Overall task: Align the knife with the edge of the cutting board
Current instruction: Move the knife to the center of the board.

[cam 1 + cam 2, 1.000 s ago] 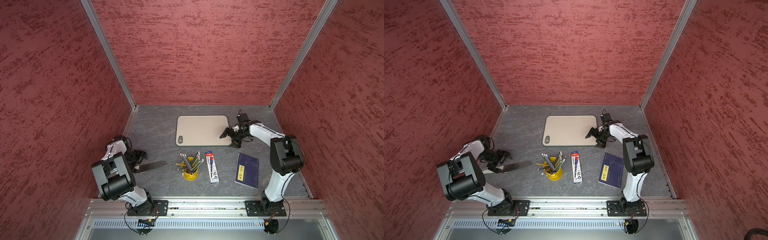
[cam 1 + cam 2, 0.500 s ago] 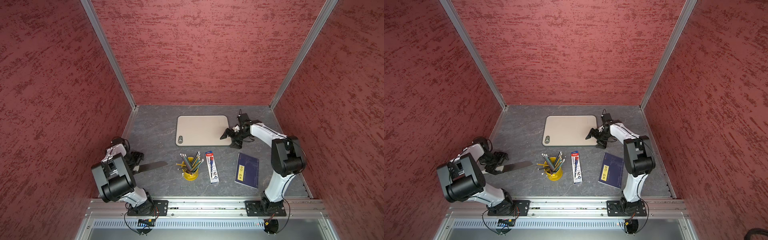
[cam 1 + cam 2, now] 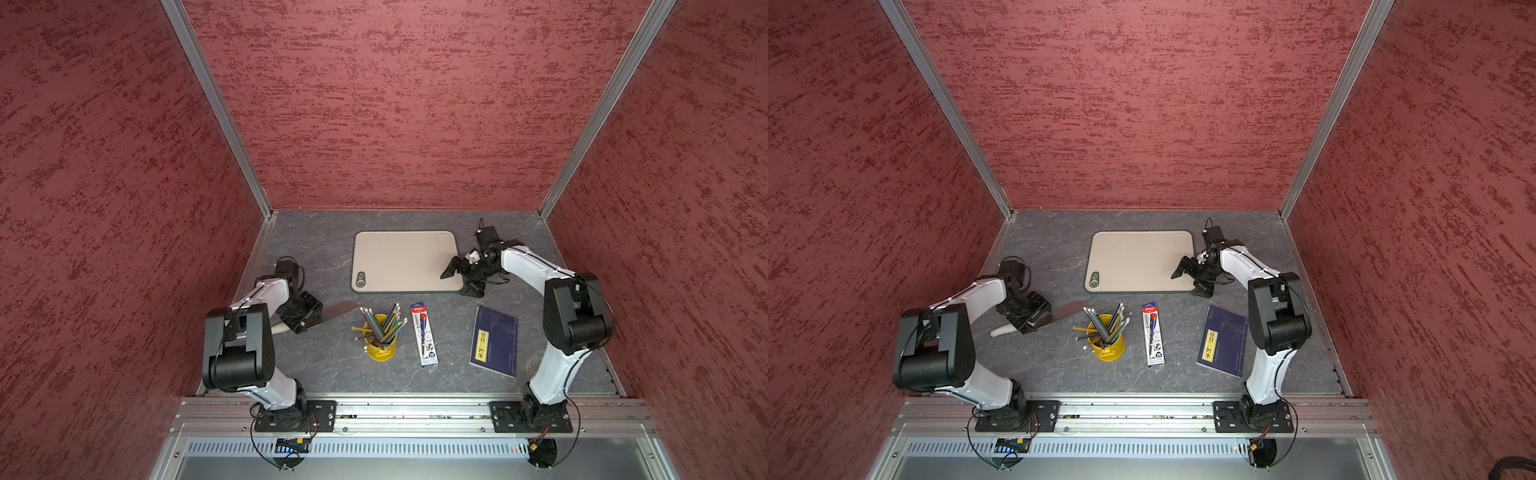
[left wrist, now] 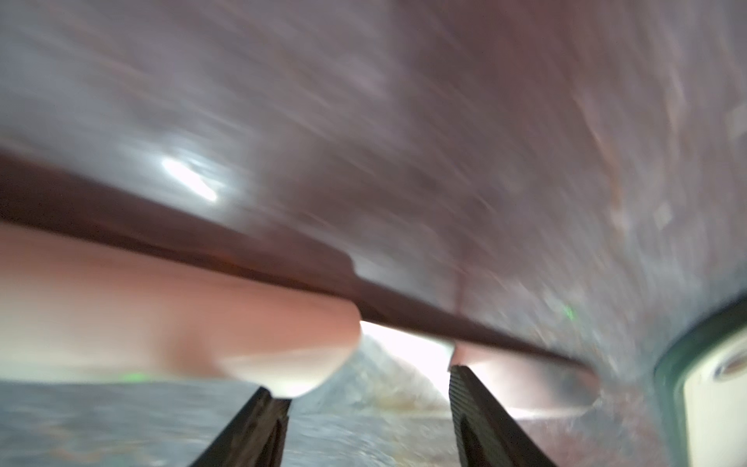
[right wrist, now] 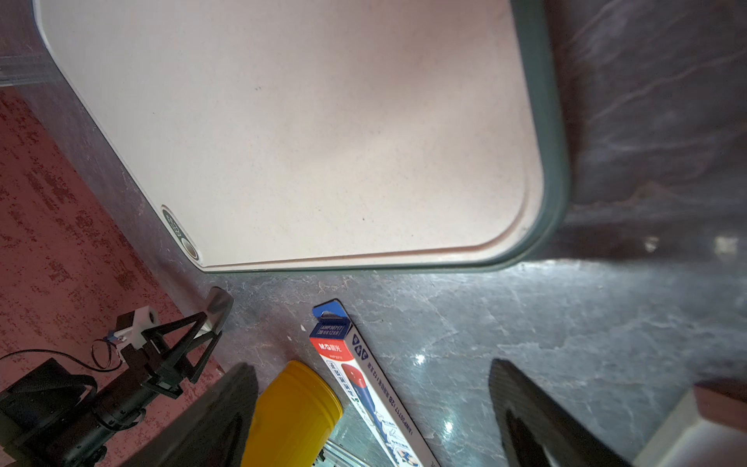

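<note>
Left arm: elbow folded back over its base, forearm running out over the left side of the table [image 3: 316,249], wrist pitched down. The left claw [image 3: 300,316] sits right over the knife [image 3: 338,311] where handle meets blade. The left wrist view is badly smeared: fingers [image 4: 481,416] stand apart with the knife across their tips, and I can't tell whether they're clamped on it or just touching. The knife is on the left of the table, its tip close to the cutting board [image 3: 405,262]. It lies at a slant, grey blade aimed toward the board's near corner with the oval hole, and the pale handle [image 3: 1003,330] sticks out on the claw's other side. Can't tell if it's off the surface. Right arm: upper link upright, forearm stretched forward and inward. The right claw [image 3: 462,279] is spread wide and holding nothing at the board's near right corner, one finger above the board, the other just off its edge. A yellow pencil cup [image 3: 380,345], pen pack [image 3: 424,338] and blue booklet [image 3: 494,340] line up along the near side.
</note>
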You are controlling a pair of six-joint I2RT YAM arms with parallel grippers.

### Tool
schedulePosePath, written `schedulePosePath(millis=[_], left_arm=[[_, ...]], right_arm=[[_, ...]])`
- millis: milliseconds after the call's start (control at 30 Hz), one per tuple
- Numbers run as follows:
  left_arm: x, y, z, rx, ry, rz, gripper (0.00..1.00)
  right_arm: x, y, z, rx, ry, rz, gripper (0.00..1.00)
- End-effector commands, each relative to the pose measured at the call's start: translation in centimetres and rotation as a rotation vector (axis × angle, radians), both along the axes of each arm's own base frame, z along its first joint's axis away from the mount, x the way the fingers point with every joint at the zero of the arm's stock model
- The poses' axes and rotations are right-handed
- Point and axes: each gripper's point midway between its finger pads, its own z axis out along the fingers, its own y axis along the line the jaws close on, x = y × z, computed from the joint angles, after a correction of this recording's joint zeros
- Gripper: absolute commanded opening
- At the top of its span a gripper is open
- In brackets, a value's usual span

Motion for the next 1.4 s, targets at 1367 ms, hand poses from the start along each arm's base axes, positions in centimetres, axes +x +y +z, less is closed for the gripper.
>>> schedulePosePath(millis=[1367], left_arm=[[5.9, -1.1, -0.3, -0.237, -0.171, -0.106, 0.29]], right_arm=[[-1.5, -0.4, 0.3, -0.010, -0.010, 0.011, 0.95]])
